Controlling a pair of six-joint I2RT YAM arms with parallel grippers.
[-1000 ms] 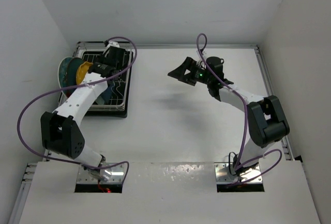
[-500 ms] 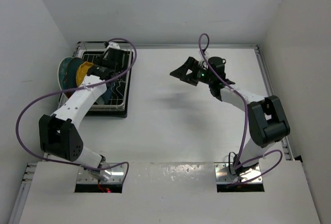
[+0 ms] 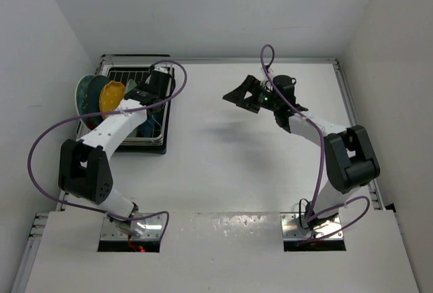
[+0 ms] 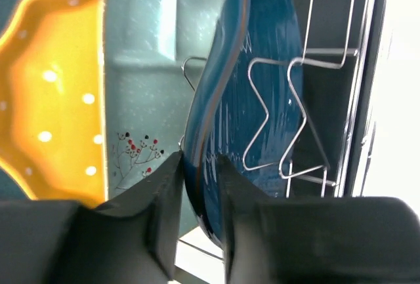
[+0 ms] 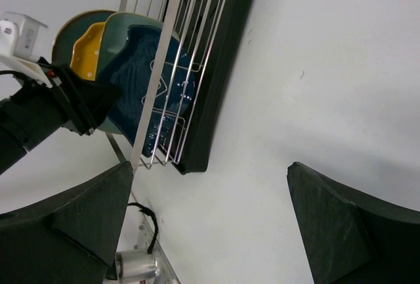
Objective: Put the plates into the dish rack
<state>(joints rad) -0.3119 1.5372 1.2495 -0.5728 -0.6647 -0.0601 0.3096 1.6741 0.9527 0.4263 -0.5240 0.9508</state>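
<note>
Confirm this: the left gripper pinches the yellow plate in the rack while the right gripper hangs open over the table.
Wrong plate. The left wrist view shows the left gripper pinching the blue plate, not the yellow plate farther along. It does stand in the rack, and the right gripper hangs open over the table.
</note>
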